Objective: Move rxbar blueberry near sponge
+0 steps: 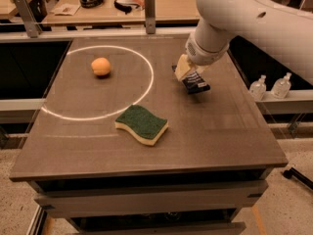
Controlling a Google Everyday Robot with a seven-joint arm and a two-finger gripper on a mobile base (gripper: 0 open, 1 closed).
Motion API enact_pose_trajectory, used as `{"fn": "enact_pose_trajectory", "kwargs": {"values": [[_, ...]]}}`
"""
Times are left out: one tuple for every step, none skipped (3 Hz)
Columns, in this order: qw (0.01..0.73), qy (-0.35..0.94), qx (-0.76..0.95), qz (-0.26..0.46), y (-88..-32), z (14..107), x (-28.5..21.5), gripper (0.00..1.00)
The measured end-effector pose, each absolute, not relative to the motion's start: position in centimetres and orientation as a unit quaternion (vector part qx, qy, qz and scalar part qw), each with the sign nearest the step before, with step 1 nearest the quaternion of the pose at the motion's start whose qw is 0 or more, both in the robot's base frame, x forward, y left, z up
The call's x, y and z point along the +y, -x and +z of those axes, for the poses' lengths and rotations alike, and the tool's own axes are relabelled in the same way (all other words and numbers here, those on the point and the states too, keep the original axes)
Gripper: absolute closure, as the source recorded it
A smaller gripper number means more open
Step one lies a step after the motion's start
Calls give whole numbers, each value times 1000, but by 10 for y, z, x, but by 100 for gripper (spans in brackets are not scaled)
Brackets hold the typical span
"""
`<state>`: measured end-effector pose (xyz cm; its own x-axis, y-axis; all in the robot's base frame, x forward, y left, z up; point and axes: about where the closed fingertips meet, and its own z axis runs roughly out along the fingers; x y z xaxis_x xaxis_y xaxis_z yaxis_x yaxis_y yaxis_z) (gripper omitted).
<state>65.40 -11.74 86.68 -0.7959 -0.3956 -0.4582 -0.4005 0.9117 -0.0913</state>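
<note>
Gripper pinches bar by one end, bar hanging tilted just under it, sponge well apart, nearer the camera; bar judged light, flat, slick-wrapped and slightly bendy, so best held firmly across its narrow width.

On the table, the sponge lies front of centre, with the orange at its 11 o'clock, inside the circle. The gripper sits at the sponge's 2 o'clock, clasping the rxbar blueberry. Two bottles stand off the table at the gripper's 3 o'clock.
</note>
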Motion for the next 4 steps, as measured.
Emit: {"fn": "enact_pose_trajectory", "kwargs": {"values": [[213,253,943,24,-621,862,-98,100],[180,302,935,38,-596,855,-79,100],[149,342,926,54,-580,846,-62,100],[149,343,926,53,-579,846,-62,82]]}}
